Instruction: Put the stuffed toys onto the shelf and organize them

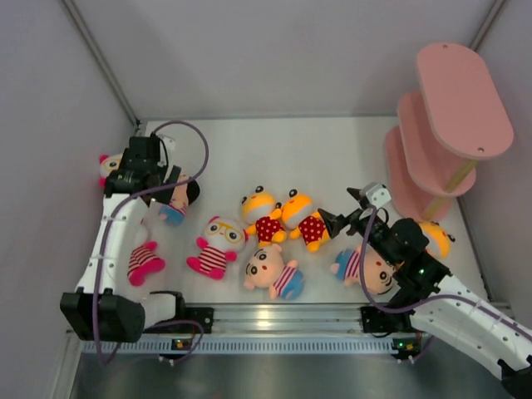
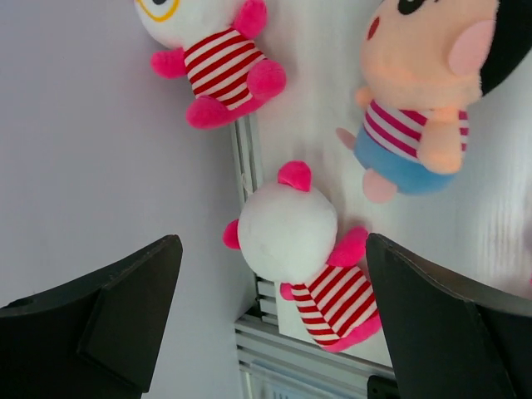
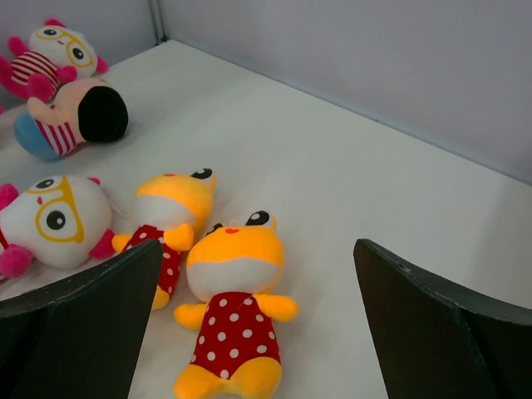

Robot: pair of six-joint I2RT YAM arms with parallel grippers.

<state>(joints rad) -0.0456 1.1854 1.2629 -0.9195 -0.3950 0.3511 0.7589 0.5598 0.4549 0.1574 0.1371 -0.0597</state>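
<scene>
Toys (image 1: 259,214) are spread over the white table (image 1: 332,150), most of them well apart from the shelf (image 1: 453,116), which stands in the far right corner on a pale post (image 1: 455,181). Two orange toys (image 1: 303,218) are laid side by side mid-table, touching. A glasses toy (image 1: 218,245) lies just left of them and a boy (image 1: 274,273) lies near them on the side of the arms. A second boy (image 1: 366,266) is partly covered by the right arm, and a third orange toy (image 1: 436,237) is seen between that arm and the foot of the shelf. At the left, a third boy (image 1: 179,199) lies just beside the left gripper (image 1: 166,179), a striped toy (image 1: 106,166) is set by the left wall, and a second striped toy (image 1: 143,262) is partly hidden by the left arm.

The left gripper is released, its fingers spread wide and nothing held. In its wrist view a face-down toy (image 2: 287,229) is seen below, between the two fingers (image 2: 108,316). The right gripper (image 1: 342,208) is likewise released and holds nothing. It is placed just right of the orange pair, one of which is framed between its fingers in the wrist view.
</scene>
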